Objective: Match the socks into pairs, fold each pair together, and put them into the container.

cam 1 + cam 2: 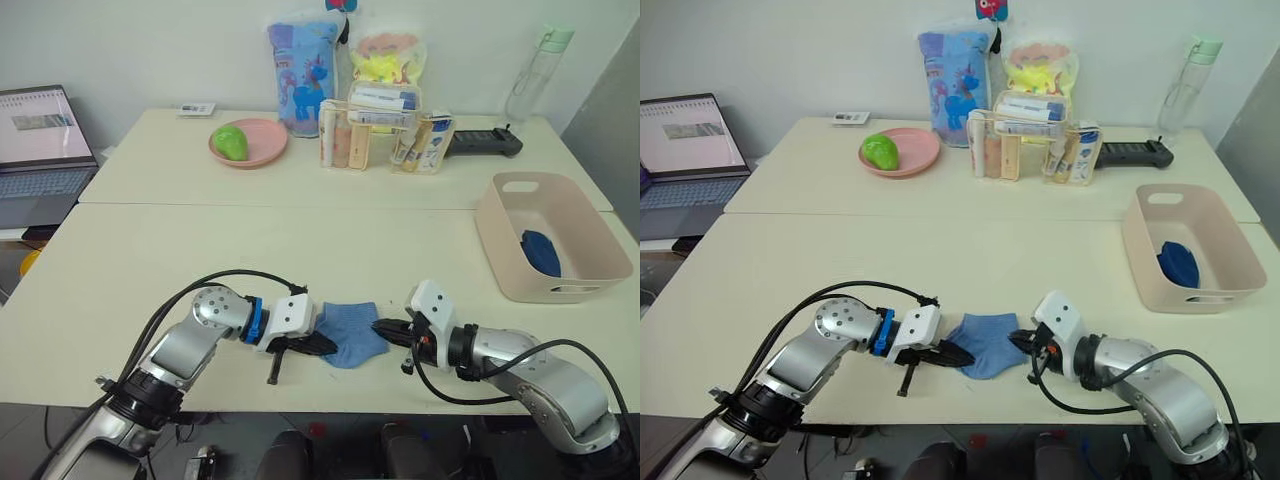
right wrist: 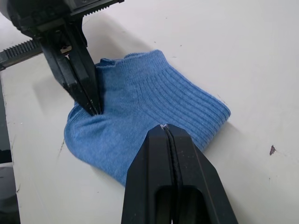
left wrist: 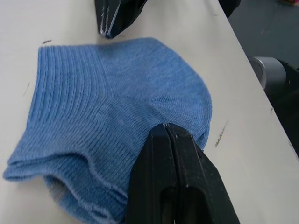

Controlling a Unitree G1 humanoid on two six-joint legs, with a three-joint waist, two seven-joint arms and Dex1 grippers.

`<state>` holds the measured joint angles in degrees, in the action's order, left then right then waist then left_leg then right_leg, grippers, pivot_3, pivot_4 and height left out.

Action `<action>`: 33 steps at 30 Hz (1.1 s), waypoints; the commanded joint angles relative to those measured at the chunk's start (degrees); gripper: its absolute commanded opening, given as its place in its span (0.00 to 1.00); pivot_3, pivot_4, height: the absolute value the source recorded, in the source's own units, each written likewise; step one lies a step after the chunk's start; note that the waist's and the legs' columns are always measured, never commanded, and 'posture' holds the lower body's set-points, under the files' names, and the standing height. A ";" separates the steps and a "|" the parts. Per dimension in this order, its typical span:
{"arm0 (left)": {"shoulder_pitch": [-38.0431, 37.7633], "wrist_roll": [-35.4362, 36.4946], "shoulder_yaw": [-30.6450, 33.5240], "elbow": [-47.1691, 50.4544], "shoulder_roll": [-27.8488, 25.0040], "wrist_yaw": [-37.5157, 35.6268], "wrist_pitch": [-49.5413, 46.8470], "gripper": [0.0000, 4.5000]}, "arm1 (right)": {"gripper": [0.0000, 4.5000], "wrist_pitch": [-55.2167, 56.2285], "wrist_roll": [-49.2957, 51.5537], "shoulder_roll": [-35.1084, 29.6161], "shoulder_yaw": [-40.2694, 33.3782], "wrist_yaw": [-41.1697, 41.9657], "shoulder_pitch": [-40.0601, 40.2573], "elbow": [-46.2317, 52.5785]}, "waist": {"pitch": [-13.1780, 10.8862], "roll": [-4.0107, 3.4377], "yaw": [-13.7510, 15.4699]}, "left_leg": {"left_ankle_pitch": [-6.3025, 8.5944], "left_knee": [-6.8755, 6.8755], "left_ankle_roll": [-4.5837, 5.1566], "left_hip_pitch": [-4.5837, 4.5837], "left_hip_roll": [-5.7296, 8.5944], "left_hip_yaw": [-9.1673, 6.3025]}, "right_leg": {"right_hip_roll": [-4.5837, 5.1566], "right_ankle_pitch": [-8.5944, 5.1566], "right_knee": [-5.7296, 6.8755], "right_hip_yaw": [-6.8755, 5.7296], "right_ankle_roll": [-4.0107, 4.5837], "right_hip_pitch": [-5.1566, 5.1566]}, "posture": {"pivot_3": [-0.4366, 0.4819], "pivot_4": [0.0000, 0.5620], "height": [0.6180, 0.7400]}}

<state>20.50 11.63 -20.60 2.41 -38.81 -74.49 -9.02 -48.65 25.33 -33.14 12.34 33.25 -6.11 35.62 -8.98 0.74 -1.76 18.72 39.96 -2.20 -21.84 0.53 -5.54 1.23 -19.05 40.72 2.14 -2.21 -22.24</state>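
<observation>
Near the front edge of the table [image 1: 150,270], the left gripper [image 1: 322,346] has its black fingers pressed together on one side of the folded light blue socks [image 1: 352,332]. From the opposite side the right gripper [image 1: 385,331] meets the same bundle, its fingers likewise closed but with no fabric between them. Between the two grippers the socks lie flat on the tabletop. Well off to the right stands the pale pink container [image 1: 510,250], with a dark navy sock bundle [image 1: 541,251] inside.
</observation>
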 commanded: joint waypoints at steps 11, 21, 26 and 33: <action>1.22 3.64 3.32 5.23 -1.35 0.67 -5.55 0.00 | 0.00 -7.28 0.20 3.69 -4.82 -9.84 -2.32 2.19 | -0.01 -0.01 -0.12 | 0.00 0.00 0.00 0.01 0.01 0.02 | 0.00 0.00 0.03 0.02 0.00 -0.01 | 0.48 0.27 0.69; -2.31 -3.33 0.62 -5.13 -1.37 0.64 5.09 0.00 | 0.60 -23.79 14.61 6.57 -12.41 -7.14 -5.77 -0.70 | 0.03 -0.01 -0.06 | 0.00 0.00 0.00 0.04 0.03 0.01 | 0.05 0.00 0.01 0.01 0.00 0.04 | 0.48 0.27 0.69; -4.37 -3.09 1.52 -2.90 -3.15 0.25 4.99 0.00 | 0.91 -31.60 18.01 14.51 -15.88 -11.29 -6.48 -5.32 | 0.08 -0.12 -0.43 | 0.01 -0.06 0.01 0.09 -0.05 0.02 | -0.03 0.00 0.06 0.05 0.00 0.01 | 0.48 0.27 0.69; -4.26 -3.19 2.03 -2.12 -3.24 0.93 4.03 0.00 | 0.91 -33.05 16.78 18.99 -12.97 -12.49 -7.71 -10.80 | 0.21 -0.14 -0.81 | 0.01 -0.07 0.01 0.18 -0.05 0.03 | -0.05 0.00 0.10 0.06 0.00 0.04 | 0.48 0.27 0.69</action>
<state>17.39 10.13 -17.56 0.50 -41.28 -73.19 -3.75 -80.63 41.88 -15.05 -2.91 21.16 -14.08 26.91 -8.77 0.60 -2.57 18.73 39.89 -2.18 -21.65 0.48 -5.51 1.17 -19.05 40.83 2.20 -2.20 -22.19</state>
